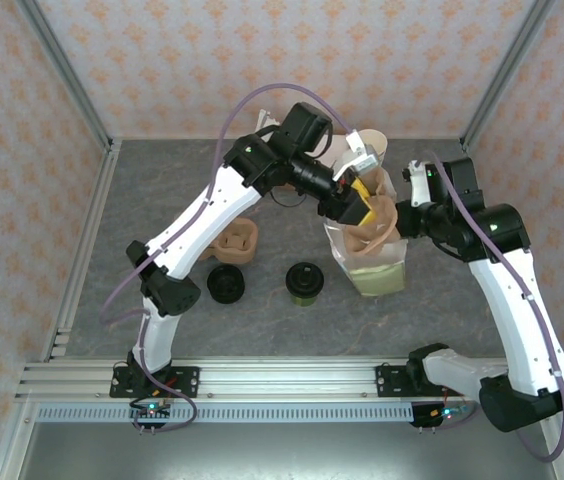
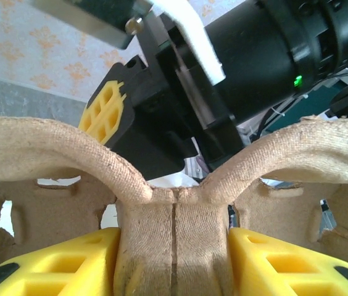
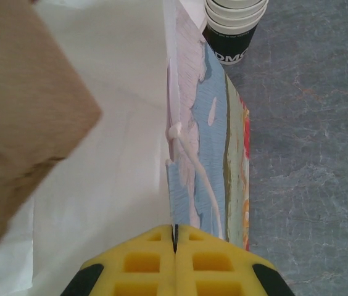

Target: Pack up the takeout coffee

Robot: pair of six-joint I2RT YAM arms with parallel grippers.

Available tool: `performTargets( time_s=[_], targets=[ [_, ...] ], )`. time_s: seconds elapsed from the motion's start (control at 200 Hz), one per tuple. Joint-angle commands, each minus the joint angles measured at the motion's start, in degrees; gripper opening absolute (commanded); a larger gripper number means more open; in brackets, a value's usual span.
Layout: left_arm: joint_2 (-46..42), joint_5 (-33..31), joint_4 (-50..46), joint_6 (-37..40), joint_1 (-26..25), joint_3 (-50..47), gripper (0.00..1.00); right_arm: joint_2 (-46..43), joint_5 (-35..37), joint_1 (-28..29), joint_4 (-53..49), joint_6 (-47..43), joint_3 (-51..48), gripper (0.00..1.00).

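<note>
The left gripper (image 1: 360, 208) clamped a pulp cup carrier (image 1: 380, 225) above the paper bag (image 1: 374, 272), whose rim the right gripper (image 3: 174, 246) pinched, while the takeout coffee (image 1: 304, 283) stood on the table (image 1: 162, 200) beside the bag, which a snagging carrier might tip or tear free.

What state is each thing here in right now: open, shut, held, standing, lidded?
left gripper, shut on cup carrier
cup carrier, held over the open bag
right gripper, shut on the bag's rim
bag, upright, open
takeout coffee, upright on the table, lid on, not packed
black disc, lying free on table
second carrier, empty, on table
stack of cups, upright, lidless
</note>
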Motion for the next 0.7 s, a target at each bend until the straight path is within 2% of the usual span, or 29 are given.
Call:
performTargets(
  time_s=[0.0,0.285,0.696],
  targets=[
    [1.06,1.79,-2.64,2.89,0.47,1.84,0.47,-1.41,-1.29,-0.36,1.46,-1.40,-0.20,0.00],
    [3.14,-0.28,-5.67,4.81,1.51,1.69,0.47,-2.24,-1.60,-0.34,0.94,-1.86,0.29,0.00],
    [4.79,-8.95,-5.10,5.39,1.05,0.76,0.46,-2.99,-5.75,-0.32,-0.14,-2.03,1.38,0.00]
  ],
)
